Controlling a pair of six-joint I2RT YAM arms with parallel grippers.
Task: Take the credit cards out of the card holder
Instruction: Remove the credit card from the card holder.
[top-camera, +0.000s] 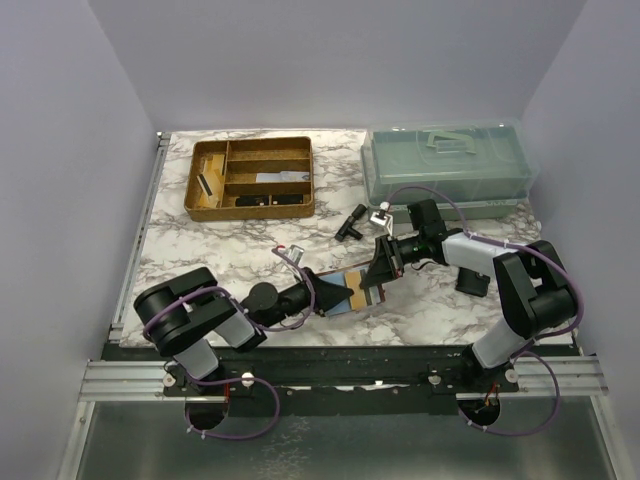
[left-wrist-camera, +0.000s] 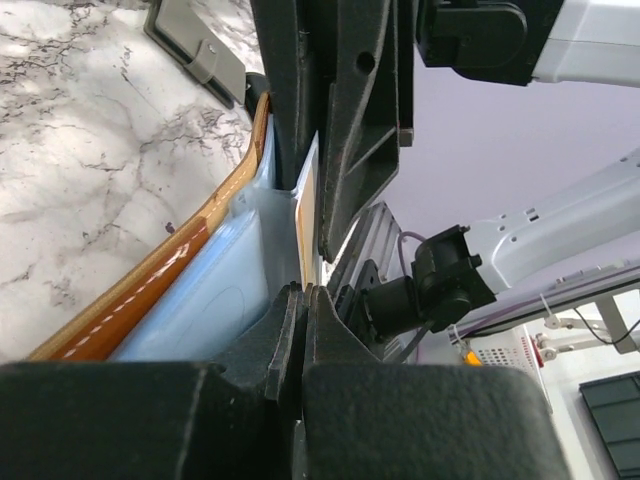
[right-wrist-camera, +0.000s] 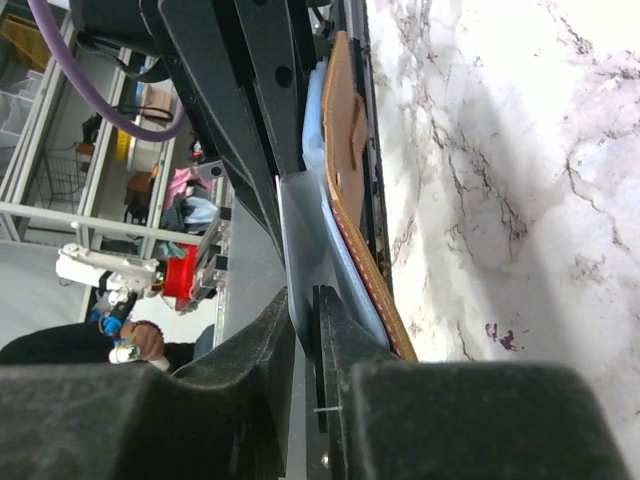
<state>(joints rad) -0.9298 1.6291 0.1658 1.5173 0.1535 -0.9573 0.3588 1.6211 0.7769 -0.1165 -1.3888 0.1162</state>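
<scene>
While the card holder (right-wrist-camera: 345, 130) sat tilted between both arms near the marble table's (top-camera: 200, 250) front middle, left gripper (top-camera: 326, 292) was clamped tight on its edge; right gripper (right-wrist-camera: 303, 300), nearly closed, was closing around a light blue card (right-wrist-camera: 297, 215) at the holder.

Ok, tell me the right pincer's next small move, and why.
Probably close the right pincer the rest of the way, to grip the card. It is still slightly open around the edge of the light blue card, the left pincer clamps the reddish-brown card holder, and the card is not yet free of it.
</scene>
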